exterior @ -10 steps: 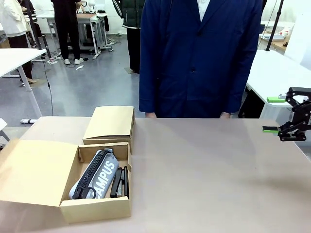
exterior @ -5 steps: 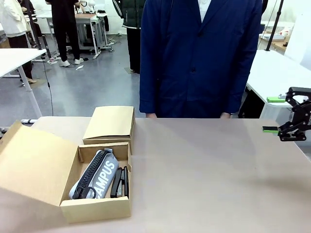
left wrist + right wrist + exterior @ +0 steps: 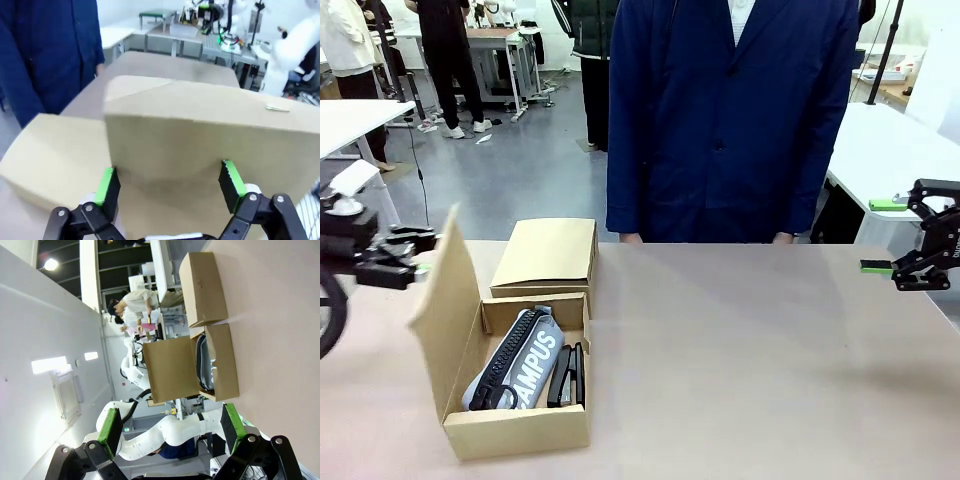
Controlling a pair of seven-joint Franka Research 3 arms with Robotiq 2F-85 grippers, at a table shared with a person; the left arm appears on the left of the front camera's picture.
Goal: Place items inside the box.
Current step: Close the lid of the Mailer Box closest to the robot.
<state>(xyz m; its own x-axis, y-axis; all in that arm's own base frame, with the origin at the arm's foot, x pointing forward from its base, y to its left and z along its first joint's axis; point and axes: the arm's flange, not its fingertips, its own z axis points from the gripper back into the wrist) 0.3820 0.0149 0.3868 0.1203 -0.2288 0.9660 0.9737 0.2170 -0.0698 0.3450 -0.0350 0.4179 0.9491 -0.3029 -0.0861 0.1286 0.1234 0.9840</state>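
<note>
Lifting the thin, bendy brown cardboard box (image 3: 520, 400) lid, we are pushing near its free edge with left jaws (image 3: 415, 258) spread wide, the flap just ahead. Grey "CAMPUS" pencil case (image 3: 515, 360) is lying inside. Right jaws (image 3: 880, 266) are hanging released, well apart.

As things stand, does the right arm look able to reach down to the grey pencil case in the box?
Probably yes. The box is open on top, its left flap raised on the far side from the right gripper, which waits open across bare table; the pencil case lies uncovered.
</note>
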